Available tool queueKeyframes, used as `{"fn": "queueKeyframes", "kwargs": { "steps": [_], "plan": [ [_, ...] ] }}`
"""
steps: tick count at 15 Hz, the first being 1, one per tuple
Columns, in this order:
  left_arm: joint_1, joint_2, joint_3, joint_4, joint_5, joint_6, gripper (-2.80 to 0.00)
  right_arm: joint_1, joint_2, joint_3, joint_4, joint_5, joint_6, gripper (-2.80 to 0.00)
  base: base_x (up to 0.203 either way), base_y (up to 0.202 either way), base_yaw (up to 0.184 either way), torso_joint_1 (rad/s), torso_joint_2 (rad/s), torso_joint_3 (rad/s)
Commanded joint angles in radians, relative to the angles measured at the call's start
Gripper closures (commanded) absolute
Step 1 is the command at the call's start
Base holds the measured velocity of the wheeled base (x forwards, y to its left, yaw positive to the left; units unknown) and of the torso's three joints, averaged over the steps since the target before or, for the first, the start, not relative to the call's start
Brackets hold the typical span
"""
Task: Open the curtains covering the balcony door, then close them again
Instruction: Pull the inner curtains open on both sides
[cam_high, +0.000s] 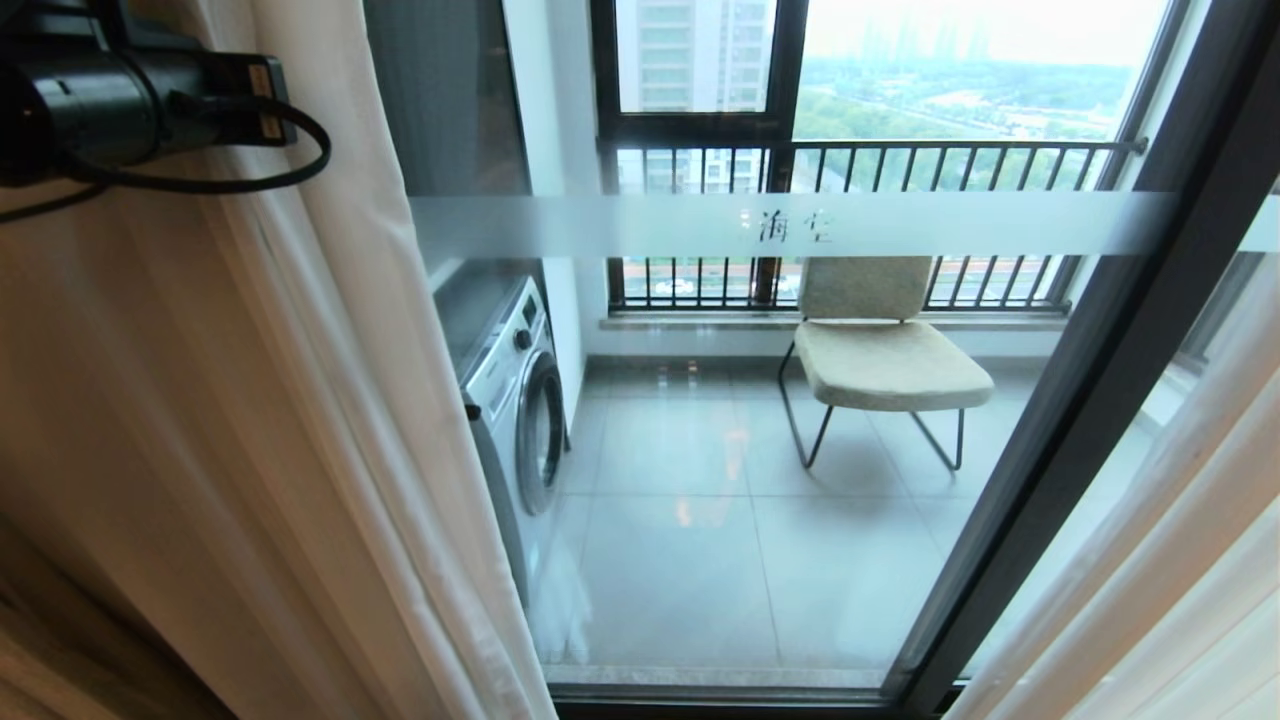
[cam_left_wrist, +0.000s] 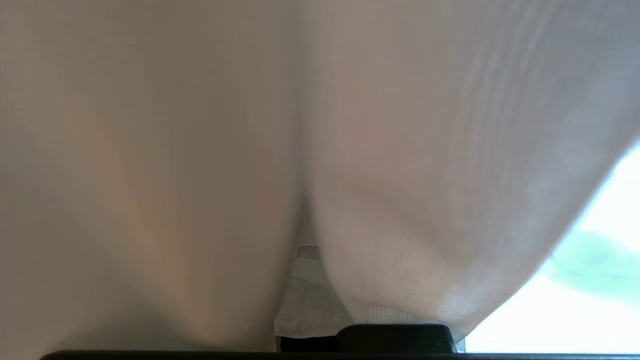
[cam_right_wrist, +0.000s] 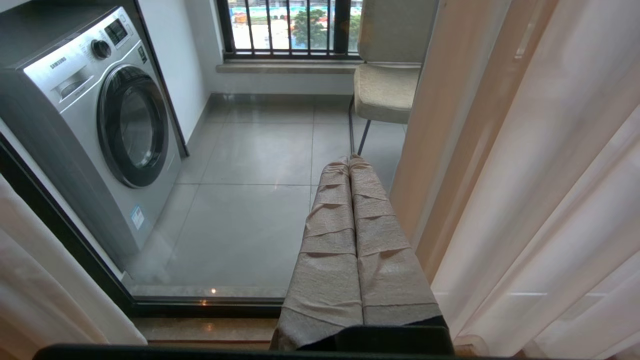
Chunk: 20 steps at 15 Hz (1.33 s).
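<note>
Curtains (cam_high: 250, 420): thin white sheers in soft vertical pleats, filling the left third of the head view; a second bunch at the lower right edge; a strip of darker woven cloth at the lower left corner.
Door (cam_high: 1090, 380): clear glass in a dark frame whose slanted bar crosses the right side; a frosted white strip with small characters runs across the upper middle.
Left gripper (cam_left_wrist: 310, 285): buried in pale sheer folds that fill the left wrist view; only a sliver of its cloth-wrapped fingers shows; jaws together, nipping the fabric between them.
Left arm (cam_high: 90, 95): black, cylindrical, cable looped, upper left of the head view, pressed into the sheers.
Right gripper (cam_right_wrist: 351, 165): fingers wrapped in creased beige tape, pressed together, holding nothing, beside the right sheers.
Washer (cam_right_wrist: 95, 125): silver, round door, behind the glass at left.
Chair (cam_high: 880, 350): beige padded seat, thin metal legs, on glossy grey tiles.
</note>
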Motion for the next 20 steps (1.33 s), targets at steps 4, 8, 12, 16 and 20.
{"fn": "queueKeyframes", "kwargs": {
  "steps": [4,8,12,16,20],
  "plan": [
    [0.007,-0.001,-0.002,-0.002,-0.002,-0.002,0.0,-0.001,0.001,0.0,-0.001,0.0,-0.001,0.0,0.0,0.0,0.0,0.0,0.0,0.0],
    [0.012,0.004,-0.007,-0.002,-0.004,-0.004,0.0,0.0,0.001,0.0,-0.001,0.0,-0.001,0.0,0.0,0.0,0.0,0.0,0.0,0.0],
    [0.07,0.007,-0.014,-0.002,-0.006,-0.005,0.0,-0.001,0.001,0.0,-0.001,0.0,-0.001,0.0,0.0,0.0,0.0,0.0,0.0,0.0],
    [0.147,0.01,-0.029,-0.002,-0.011,-0.012,0.0,-0.001,0.001,0.0,-0.001,0.0,-0.001,0.0,0.0,0.0,0.0,0.0,0.0,0.0],
    [0.217,0.03,-0.072,-0.001,-0.07,-0.031,0.0,0.0,0.001,0.0,-0.001,0.0,-0.001,0.0,0.0,0.0,0.0,0.0,0.0,0.0]
  ]
}}
